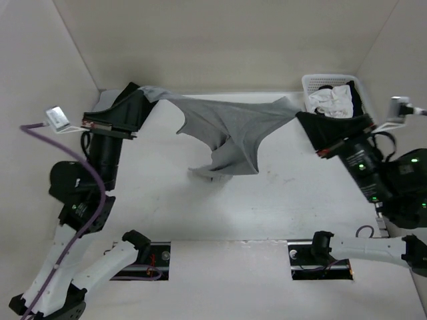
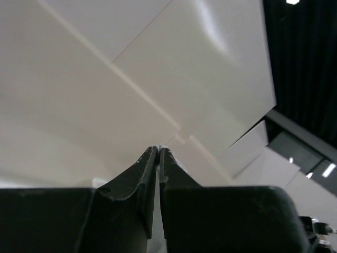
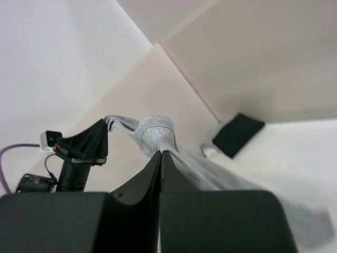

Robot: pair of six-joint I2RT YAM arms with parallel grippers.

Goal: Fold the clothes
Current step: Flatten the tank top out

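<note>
— Left tool [image 1: 143,91], up at ten o'clock over the table [image 1: 280,207]: what has it got?

— It is clenched on one narrow end of the grey tank top [image 1: 233,127]. Its own wrist view shows the fingers pressed together.

— And the cloth between the arms?

— It is slung in the air across the far half of the table. It sags in the middle, and the lowest fold hangs above the table near the centre. The long axis runs roughly from ten o'clock to two o'clock, and a scooped cut-out on the left part opens toward seven o'clock. I cannot tell which end is hem and which is shoulder.

— Right tool [image 1: 300,117]?

— At two o'clock, just beside the white basket [image 1: 308,81], pinched shut on a hemmed band at the other end.

— So how should the spreading go?

— My judgement: hold both grips firm with the top edge taut and level the two tools. Then lower them together toward six o'clock, so the drooping part lies down first and flat, not bunched under itself. Fabric this thin will likely crease if one side drops sooner. The right end should also be kept out of the basket.
</note>
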